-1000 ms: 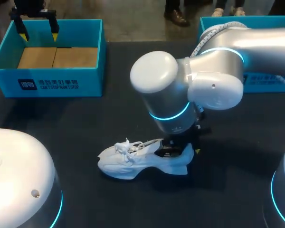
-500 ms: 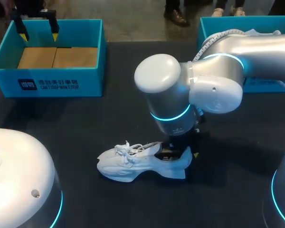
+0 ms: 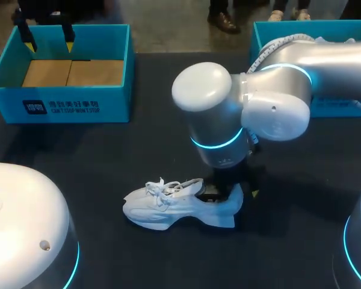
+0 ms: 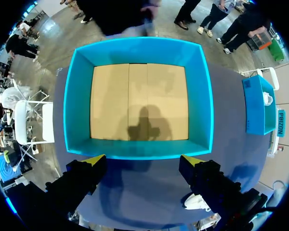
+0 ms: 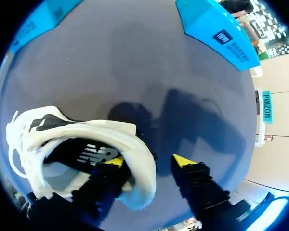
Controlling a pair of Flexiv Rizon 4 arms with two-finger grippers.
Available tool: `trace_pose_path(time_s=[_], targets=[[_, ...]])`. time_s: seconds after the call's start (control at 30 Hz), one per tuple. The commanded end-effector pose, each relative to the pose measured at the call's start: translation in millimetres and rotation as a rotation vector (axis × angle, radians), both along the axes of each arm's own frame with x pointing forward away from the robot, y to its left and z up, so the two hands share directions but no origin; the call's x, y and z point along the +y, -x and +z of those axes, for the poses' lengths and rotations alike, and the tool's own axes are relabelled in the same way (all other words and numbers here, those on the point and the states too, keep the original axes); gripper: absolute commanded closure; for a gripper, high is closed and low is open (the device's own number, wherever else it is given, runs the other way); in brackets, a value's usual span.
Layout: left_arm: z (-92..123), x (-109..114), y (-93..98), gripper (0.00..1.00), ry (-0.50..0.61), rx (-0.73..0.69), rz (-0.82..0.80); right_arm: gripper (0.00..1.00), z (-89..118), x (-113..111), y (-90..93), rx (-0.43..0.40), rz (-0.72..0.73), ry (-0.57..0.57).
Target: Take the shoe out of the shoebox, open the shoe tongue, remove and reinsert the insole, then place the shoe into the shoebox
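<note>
Right gripper (image 5: 148, 160) spread, straddling shoe (image 3: 162, 211) heel: one finger inside collar, other outside, now further from heel. Shoe on sole mid-tabletop, nudged slightly toward near edge. Left gripper (image 4: 142, 160) unchanged, spread above shoebox (image 4: 82, 96), far left corner.

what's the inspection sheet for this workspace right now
surface: dark table, no spills seen
job's things: white shoe mid-table, out of the box; teal shoebox at the far left, only its cardboard floor showing
clutter: second teal box at the far right
grippers: left gripper open above the shoebox; right gripper open, one finger inside the shoe's heel, one outside
cables: white ribbed hose on the right arm
surroundings: people standing beyond the table
</note>
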State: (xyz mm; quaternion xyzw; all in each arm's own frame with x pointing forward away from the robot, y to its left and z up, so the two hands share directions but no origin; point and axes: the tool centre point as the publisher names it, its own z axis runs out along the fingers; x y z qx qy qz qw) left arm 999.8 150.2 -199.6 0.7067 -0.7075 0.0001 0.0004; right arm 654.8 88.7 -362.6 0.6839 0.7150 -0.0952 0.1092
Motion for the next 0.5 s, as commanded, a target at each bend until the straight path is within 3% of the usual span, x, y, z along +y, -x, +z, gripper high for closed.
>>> trace_pose_path(time_s=[0.03,0.33,0.5], targets=[[-0.2,-0.1,-0.1,0.0,0.0,0.0,0.0,0.0,24.8,-3.1,4.4,-0.017,0.005,-0.028],[-0.2,-0.1,-0.1,0.0,0.0,0.0,0.0,0.0,67.8,-15.5,5.9,-0.051,0.1,-0.158],[-0.2,-0.1,-0.1,0.0,0.0,0.0,0.0,0.0,84.0,-26.1,5.7,-0.063,0.239,-0.241]])
